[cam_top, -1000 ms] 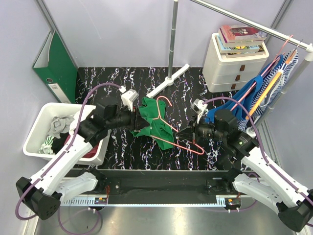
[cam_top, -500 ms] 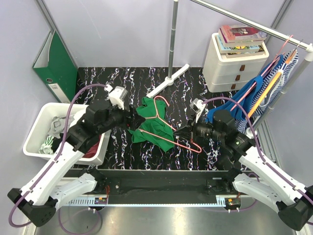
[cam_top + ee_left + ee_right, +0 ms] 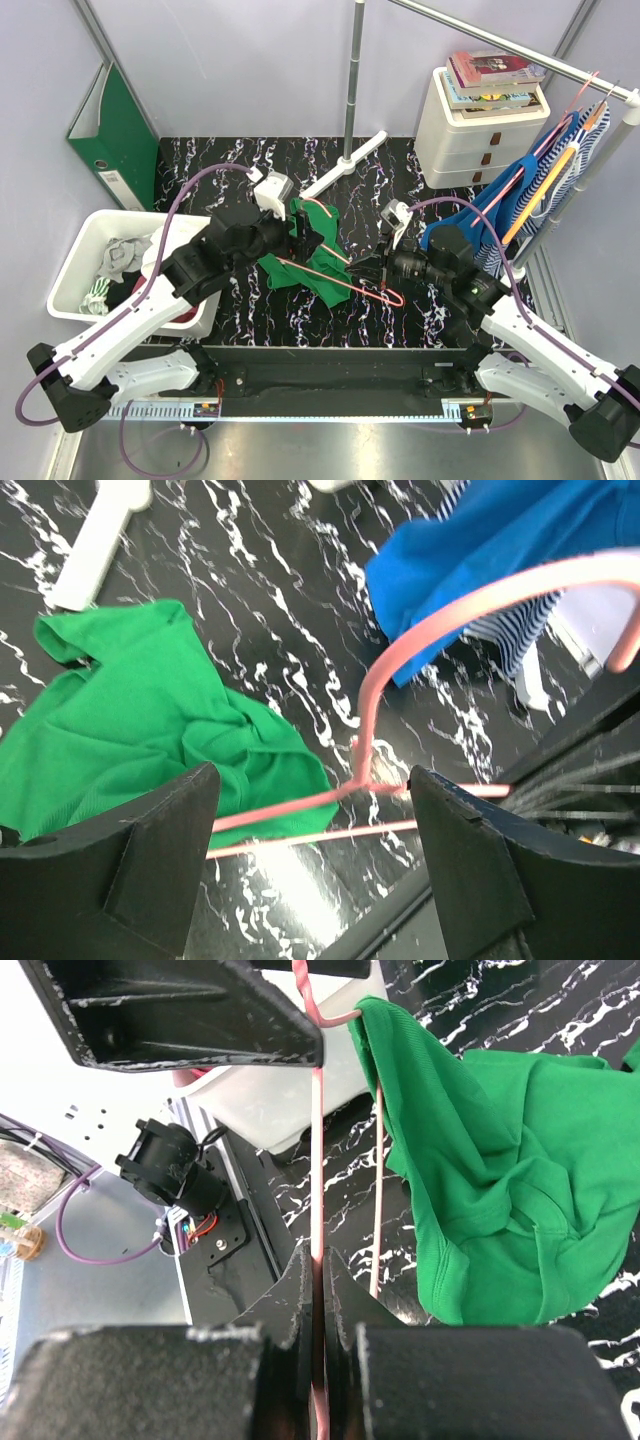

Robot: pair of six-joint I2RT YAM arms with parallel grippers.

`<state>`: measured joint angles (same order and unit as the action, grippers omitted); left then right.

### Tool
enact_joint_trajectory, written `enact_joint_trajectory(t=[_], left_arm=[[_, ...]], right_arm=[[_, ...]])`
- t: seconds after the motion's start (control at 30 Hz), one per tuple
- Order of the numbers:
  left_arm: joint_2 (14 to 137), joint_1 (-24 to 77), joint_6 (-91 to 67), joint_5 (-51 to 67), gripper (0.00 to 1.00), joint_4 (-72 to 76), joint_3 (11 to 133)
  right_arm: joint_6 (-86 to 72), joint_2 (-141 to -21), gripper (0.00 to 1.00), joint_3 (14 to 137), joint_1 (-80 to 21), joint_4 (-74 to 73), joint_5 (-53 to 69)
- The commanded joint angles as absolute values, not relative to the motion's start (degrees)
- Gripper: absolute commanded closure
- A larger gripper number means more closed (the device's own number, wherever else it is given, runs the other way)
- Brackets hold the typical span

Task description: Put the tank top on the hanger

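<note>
The green tank top (image 3: 312,265) lies bunched on the black marbled table, and one part of it hangs over the far end of the pink hanger (image 3: 345,283). My right gripper (image 3: 372,270) is shut on the hanger's wire (image 3: 318,1160) and holds it above the table. The top hangs beside the wire in the right wrist view (image 3: 500,1190). My left gripper (image 3: 305,232) is open above the top, near the hanger's hook. In the left wrist view the hanger (image 3: 420,640) passes between my spread fingers without contact, and the top (image 3: 130,720) lies below.
A white bin (image 3: 85,260) with clothes stands at the left, with a green binder (image 3: 120,130) behind it. White drawers (image 3: 480,130) topped with books stand at the back right. A rail holds blue and striped garments (image 3: 530,190). The rail's pole and white foot (image 3: 345,160) stand at the back centre.
My left gripper has moved up and a little toward the back, still over the tank top. My right gripper has carried the hanger a little to the left.
</note>
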<state>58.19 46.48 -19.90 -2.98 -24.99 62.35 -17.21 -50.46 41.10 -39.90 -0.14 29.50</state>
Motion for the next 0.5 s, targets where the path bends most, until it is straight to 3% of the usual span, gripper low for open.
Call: enact_joint_trajectory(t=[0.0, 0.1, 0.33, 0.47], left_arm=[[58.1, 47.8, -20.7, -9.6, 0.21, -18.8, 63.3], [57.8, 48.3, -21.4, -11.0, 0.24, -16.6, 61.9], [58.9, 51.1, -22.1, -16.3, 0.56, -13.6, 59.7], [59.9, 52.5, -21.7, -18.3, 0.62, -13.6, 60.0]], right_arm=[[-17.9, -50.5, 1.00, 41.4, -41.0, 6.9, 29.0], [-18.3, -50.6, 1.00, 41.0, -41.1, 7.8, 28.4], [-20.4, -50.9, 1.00, 39.6, -41.7, 11.1, 26.3], [-21.0, -51.4, 1.00, 39.6, -41.7, 11.6, 24.6]])
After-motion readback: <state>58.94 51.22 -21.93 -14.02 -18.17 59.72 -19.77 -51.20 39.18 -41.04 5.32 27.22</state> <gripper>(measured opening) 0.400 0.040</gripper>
